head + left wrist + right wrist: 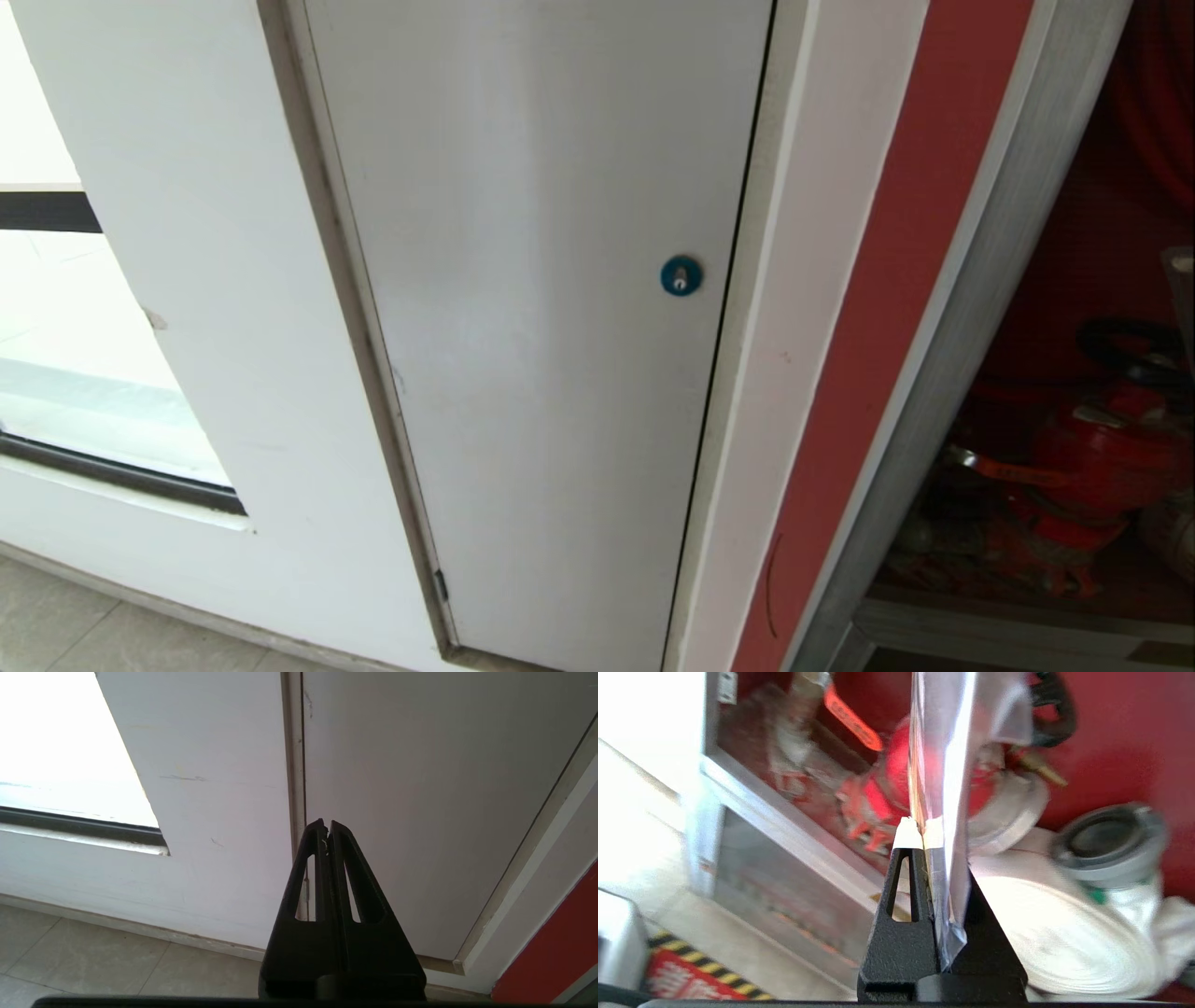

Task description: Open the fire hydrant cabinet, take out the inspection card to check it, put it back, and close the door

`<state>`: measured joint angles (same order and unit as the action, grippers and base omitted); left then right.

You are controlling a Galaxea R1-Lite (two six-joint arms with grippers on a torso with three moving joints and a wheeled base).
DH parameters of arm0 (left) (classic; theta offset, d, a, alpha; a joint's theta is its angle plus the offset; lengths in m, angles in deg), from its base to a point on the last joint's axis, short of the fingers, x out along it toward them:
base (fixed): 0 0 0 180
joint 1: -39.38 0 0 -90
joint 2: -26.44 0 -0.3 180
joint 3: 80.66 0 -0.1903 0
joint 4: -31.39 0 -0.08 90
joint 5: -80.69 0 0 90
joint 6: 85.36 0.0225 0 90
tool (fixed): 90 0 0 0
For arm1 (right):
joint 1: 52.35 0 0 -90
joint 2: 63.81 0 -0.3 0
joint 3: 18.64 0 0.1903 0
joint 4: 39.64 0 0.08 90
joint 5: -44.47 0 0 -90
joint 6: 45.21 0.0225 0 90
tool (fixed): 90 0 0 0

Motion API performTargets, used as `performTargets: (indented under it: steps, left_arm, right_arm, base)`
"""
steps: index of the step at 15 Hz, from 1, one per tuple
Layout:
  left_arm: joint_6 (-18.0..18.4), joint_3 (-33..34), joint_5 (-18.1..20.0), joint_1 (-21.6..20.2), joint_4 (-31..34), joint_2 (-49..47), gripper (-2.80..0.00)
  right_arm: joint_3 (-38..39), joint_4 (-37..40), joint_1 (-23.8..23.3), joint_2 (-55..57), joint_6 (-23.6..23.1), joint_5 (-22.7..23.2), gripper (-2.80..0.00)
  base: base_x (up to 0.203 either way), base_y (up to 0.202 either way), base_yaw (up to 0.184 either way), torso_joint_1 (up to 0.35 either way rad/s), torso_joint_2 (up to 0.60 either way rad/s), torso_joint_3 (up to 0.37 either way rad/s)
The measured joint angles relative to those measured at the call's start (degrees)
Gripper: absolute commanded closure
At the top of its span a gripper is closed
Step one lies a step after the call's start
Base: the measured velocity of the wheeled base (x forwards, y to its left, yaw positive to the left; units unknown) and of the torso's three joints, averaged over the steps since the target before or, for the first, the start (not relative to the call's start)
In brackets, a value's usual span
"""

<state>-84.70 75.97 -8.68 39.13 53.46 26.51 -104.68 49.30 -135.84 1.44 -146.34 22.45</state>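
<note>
The fire hydrant cabinet [971,308] stands open at the right of the head view, with its silver frame, red interior and red valve [1111,457]. In the right wrist view my right gripper [920,833] is shut on the inspection card [943,742]. The card is a glossy laminated sheet seen edge-on, held in front of the red valve [892,770] and the white rolled hose [1064,933]. The cabinet's door is out of view. My left gripper [326,823] is shut and empty, parked low and facing the white wall.
A plain white narrow door with a round blue lock [681,276] fills the middle of the head view. A window [65,373] is at the left, with tiled floor [93,961] below. A lower cabinet panel [784,882] and a hazard-striped floor marking [696,970] lie under the opening.
</note>
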Motion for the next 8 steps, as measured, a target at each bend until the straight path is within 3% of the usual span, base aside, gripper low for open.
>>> performTargets:
  steps: [4,8]
  left_arm:
    - [0.0,0.0,0.0,0.0,0.0,0.0,0.00]
    - [0.1,0.0,0.0,0.0,0.0,0.0,0.00]
  right_arm:
    - [-2.5,8.6,0.8,1.0,-0.1,0.0,0.00]
    - [-3.9,15.9,7.0,1.9,2.1,-0.4,0.00]
  base:
    - [0.000,0.000,0.000,0.000,0.00,0.000]
    - [0.000,0.000,0.000,0.000,0.00,0.000]
